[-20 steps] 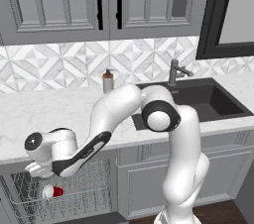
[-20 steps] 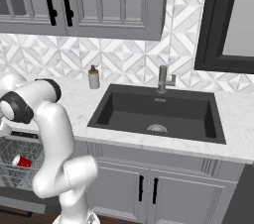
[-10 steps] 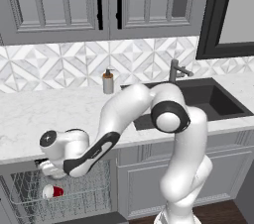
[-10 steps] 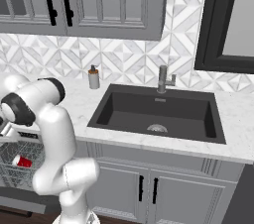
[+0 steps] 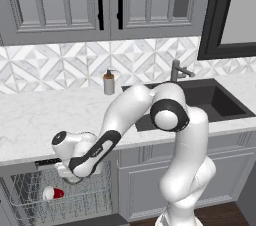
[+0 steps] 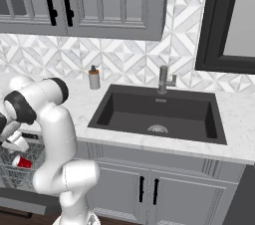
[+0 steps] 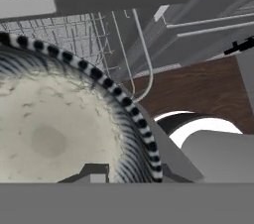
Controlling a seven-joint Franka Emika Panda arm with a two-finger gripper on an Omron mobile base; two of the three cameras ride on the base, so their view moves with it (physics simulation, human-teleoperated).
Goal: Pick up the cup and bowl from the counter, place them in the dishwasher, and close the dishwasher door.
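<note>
Holding: the pincer (image 7: 96, 172) is closed to a narrow gap on the rim of the shallow round bowl (image 7: 54, 124), pale speckled inside with a dark-and-light banded edge; one dark fingertip (image 7: 94, 171) shows against the inner wall at the bottom of the hand view.

Position: in the left base view the pincer (image 5: 67, 170) hangs just below the front edge of the white marble-look tabletop (image 5: 45, 120), at the mouth of the open dishwasher (image 5: 30, 165) and over its grey wire rack (image 5: 75, 197).

Key relation: the rack lies directly beneath and slightly beyond the held bowl, so the coming move is judged a short lowering into the wires. The bowl is tilted, its opening turned toward the camera on the hand.

Nearby: the small red plastic cup with white rim (image 5: 52, 193) lies on its side in the rack, below the pincer and to its left in the left base view, apart from the bowl. The grey soap dispenser bottle (image 5: 109, 82) stands far behind, on the tabletop beside the black sink (image 6: 157, 114).

Change: half a second earlier the hand hung further left over the rack; it has since drawn rightward, grip unchanged. The cup has not moved. Door position: cannot tell.
</note>
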